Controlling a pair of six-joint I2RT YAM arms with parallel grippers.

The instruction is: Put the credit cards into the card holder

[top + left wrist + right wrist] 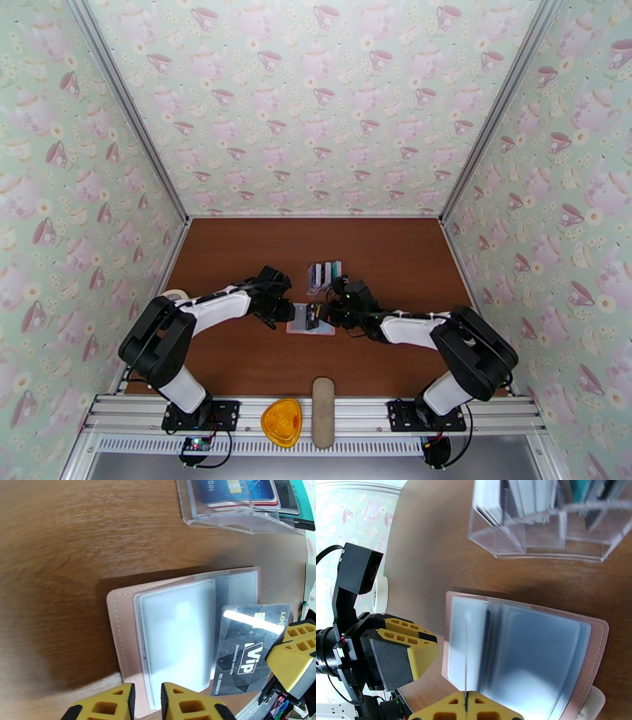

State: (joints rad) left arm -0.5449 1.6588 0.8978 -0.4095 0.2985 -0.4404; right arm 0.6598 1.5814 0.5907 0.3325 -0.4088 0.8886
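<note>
The pale pink card holder (pixel 120 638) lies open on the brown table, its translucent sleeves (pixel 537 653) fanned up. My right gripper (pixel 466 703) is shut on a black credit card (pixel 247 649) marked VIP. It holds that card on edge over the sleeves, and the card shows edge-on (pixel 466 653) in the right wrist view. My left gripper (pixel 148 707) sits at the holder's near edge, with the cover's rim in the narrow gap between its yellow fingers (pixel 102 709); I cannot tell whether they pinch it. From above, both grippers meet over the holder (pixel 310 325). More credit cards (pixel 237 490) stand behind it.
A clear plastic rack (pixel 537 539) with the remaining cards stands just behind the holder (pixel 325 273). A white tape roll (pixel 175 294) lies by the left arm. An orange object (pixel 282 421) and a long beige case (pixel 322 410) rest on the front rail.
</note>
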